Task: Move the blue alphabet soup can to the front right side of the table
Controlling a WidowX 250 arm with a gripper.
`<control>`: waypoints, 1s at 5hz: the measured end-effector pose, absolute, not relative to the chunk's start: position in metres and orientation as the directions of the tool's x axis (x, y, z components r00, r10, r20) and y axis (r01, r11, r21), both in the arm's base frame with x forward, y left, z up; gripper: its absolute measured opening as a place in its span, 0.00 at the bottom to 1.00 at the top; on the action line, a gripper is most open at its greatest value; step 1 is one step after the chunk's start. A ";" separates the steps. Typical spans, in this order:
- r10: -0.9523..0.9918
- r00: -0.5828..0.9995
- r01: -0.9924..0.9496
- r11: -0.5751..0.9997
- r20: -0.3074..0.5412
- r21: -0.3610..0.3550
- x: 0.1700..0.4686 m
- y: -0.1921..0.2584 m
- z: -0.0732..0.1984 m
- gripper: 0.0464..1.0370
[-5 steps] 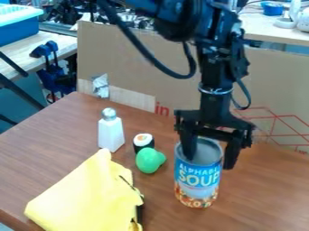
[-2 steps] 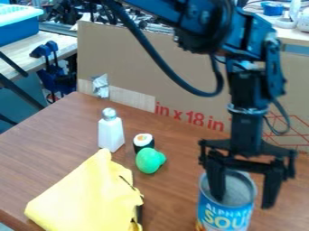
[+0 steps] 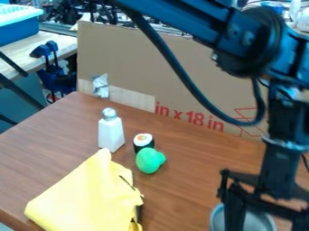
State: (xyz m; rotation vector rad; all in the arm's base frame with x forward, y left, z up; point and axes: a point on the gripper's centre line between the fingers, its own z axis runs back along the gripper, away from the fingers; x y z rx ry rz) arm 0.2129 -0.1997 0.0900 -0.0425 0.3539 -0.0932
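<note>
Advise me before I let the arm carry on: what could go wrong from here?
The can may tip or be dragged: the gripper is low over it, its fingers spread, one appearing to dip inside the rim. If the arm swings low across the table, it could knock over the tall, narrow shaker or roll the green toy near the sushi piece.

The bottom edge cuts off the can (image 3: 258, 222), gripper (image 3: 267, 224) and yellow cloth (image 3: 87, 194); the green toy (image 3: 149, 160) partly hides the sushi roll (image 3: 143, 140).
</note>
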 end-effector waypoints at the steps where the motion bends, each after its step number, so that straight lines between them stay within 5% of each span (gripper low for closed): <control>1: -0.039 0.917 0.061 0.997 -0.397 0.043 0.190 -0.189 0.091 0.96; 3: -0.050 0.950 0.053 0.999 -0.307 0.000 0.200 -0.186 0.099 0.96; 5: -0.072 0.988 0.084 0.992 0.133 -0.089 0.227 -0.171 0.164 0.96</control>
